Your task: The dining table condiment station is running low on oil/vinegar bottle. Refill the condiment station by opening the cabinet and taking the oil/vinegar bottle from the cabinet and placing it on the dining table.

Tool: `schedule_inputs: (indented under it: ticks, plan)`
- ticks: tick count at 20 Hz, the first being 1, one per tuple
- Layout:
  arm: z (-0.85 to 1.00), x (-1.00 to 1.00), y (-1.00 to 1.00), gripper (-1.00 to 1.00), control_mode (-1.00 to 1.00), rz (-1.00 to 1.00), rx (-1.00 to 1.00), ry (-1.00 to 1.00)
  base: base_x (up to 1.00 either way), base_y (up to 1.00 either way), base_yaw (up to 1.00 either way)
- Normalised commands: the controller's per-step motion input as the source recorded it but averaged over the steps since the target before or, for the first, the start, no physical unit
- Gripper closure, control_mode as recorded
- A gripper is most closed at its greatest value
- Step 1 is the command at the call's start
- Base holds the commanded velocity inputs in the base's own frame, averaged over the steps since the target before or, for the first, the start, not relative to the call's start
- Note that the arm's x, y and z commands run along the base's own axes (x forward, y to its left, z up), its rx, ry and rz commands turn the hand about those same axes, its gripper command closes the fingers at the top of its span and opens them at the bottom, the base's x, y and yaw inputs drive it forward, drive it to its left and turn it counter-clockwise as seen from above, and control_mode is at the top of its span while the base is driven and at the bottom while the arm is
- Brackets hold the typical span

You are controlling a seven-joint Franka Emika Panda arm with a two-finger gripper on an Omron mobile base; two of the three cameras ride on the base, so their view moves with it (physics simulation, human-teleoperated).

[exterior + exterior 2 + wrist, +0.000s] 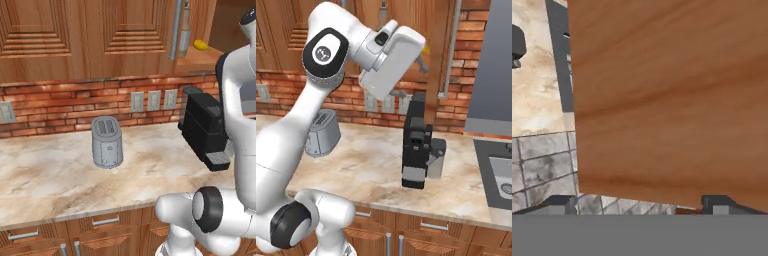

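The cabinet (125,35) of reddish-brown wood hangs above the counter, its right section open beside a long silver handle (176,30). Inside, on the shelf, the slim oil/vinegar bottle (185,31) of olive-yellow liquid stands upright next to a small yellow item (201,45). My gripper (420,64) is raised near the open cabinet door (438,60), apart from the bottle. In the hand view the gripper (639,204) is open, its dark fingertips (559,202) spread wide with nothing between them, facing a flat wooden panel (672,100) close up. The dining table is out of view.
A grey toaster (107,142) stands on the marbled counter (50,175). The black coffee machine (205,127) sits under the open cabinet. A sink (501,180) lies at the far right. Brick wall with outlets (153,101) runs behind; drawers sit below the counter edge.
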Motion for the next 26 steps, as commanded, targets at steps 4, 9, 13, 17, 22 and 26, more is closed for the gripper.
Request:
schedule_inputs:
  ticks: [4, 9, 13, 17, 22, 26]
  plan:
    - [-0.07, -0.12, -0.35, -1.00, -1.00, -0.05, 0.05, -0.10, 0.00, 0.00, 0.00]
    - [-0.02, -0.21, 0.13, -1.00, -1.00, 0.00, 0.09, -0.31, 0.00, 0.00, 0.00]
    - [0.00, -0.42, 0.65, -1.00, -1.00, 0.01, 0.18, -0.62, 0.00, 0.00, 0.00]
    - [0.00, -0.29, 0.86, -1.00, -1.00, 0.05, 0.22, -0.65, 0.00, 0.00, 0.00]
    - [0.13, -0.02, 0.85, -1.00, -1.00, 0.11, 0.23, -0.52, 0.00, 0.00, 0.00]
    - [0.39, 0.23, 0.57, -1.00, -1.00, 0.28, 0.14, -0.33, 0.00, 0.00, 0.00]
